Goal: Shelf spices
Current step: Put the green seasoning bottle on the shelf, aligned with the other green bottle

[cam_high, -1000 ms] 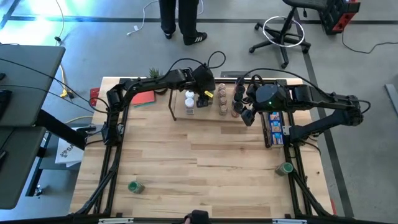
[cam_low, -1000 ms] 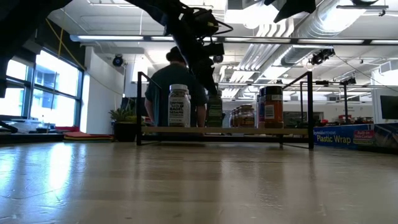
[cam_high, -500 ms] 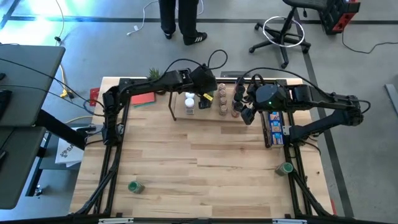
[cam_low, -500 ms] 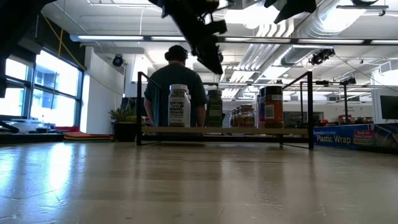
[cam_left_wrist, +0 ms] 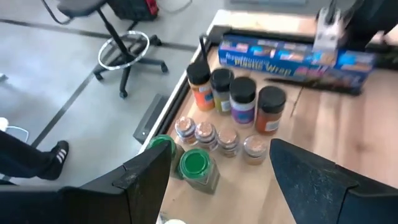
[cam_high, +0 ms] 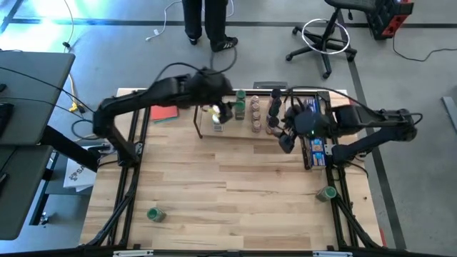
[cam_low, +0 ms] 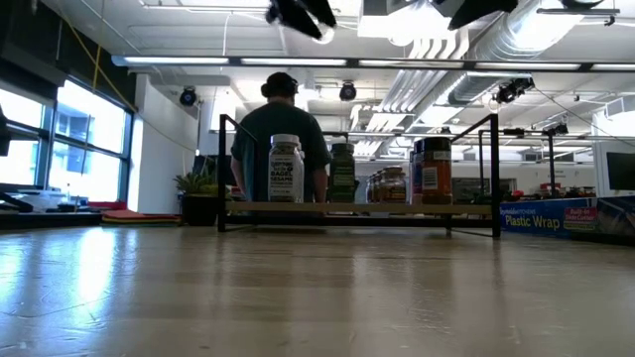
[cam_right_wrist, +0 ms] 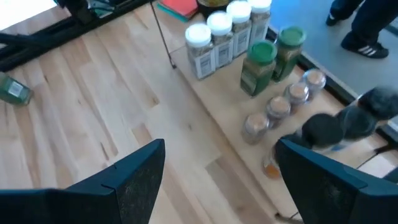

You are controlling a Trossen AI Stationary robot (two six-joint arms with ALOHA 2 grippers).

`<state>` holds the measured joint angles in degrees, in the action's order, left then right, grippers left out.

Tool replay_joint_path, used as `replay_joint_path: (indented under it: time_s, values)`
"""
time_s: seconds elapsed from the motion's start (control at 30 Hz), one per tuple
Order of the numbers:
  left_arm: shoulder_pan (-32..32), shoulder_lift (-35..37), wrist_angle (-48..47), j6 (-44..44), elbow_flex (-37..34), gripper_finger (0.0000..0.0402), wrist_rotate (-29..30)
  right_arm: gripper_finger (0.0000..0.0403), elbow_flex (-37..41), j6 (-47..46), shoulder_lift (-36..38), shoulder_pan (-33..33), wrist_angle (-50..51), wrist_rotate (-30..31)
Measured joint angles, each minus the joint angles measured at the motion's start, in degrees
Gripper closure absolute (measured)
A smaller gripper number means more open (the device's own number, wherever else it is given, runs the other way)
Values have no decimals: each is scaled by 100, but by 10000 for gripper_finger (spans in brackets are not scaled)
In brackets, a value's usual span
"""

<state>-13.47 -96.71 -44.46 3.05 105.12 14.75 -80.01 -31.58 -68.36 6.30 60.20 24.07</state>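
Observation:
The shelf (cam_high: 243,132), a low light-wood rack with a black frame, stands at the table's far middle. On it stand the spices: white-topped jars (cam_right_wrist: 219,25), green-topped jars (cam_right_wrist: 261,56), silvery-topped jars (cam_left_wrist: 205,132) and black-topped jars (cam_left_wrist: 242,90). Two more green-topped jars lie on the table, one near left (cam_high: 156,213) and one near right (cam_high: 328,193). My left gripper (cam_left_wrist: 221,180) hangs open and empty, high over the shelf's left part (cam_high: 223,109). My right gripper (cam_right_wrist: 221,180) is open and empty above the shelf's right end (cam_high: 285,140).
A long blue box (cam_high: 314,146) lies right of the shelf. A red flat thing (cam_high: 164,113) and a small plant (cam_high: 177,84) sit at the far left. A person (cam_low: 280,129) stands beyond the table. Bare wood fills the table's middle and near part.
My left gripper has risen steeply from just above the shelf's jars, drifting toward the table's left edge and rolling; in the low view it has climbed almost out of the picture. It stays open. My right gripper has shifted slightly toward the near edge.

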Motion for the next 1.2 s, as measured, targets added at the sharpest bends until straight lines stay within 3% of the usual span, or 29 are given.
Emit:
replay_joint_path:
  time_s: [0.27,0.6,0.8,0.93,1.2]
  values:
    - [325,1007,-347,-149,0,133,300,100,1096,-1372,59,895,-209,179]
    - [352,1498,-934,-149,2,133,421,100,2203,-2224,57,1138,-2439,-220]
    - [398,1491,-1346,-139,-2,133,377,100,1845,-1808,14,919,-2578,-193]
    - [417,1491,-1491,49,-2,133,379,100,1438,-2061,-25,720,-2334,-168]
    - [413,1491,-1488,459,-4,133,372,104,451,-3162,-351,703,-772,-577]
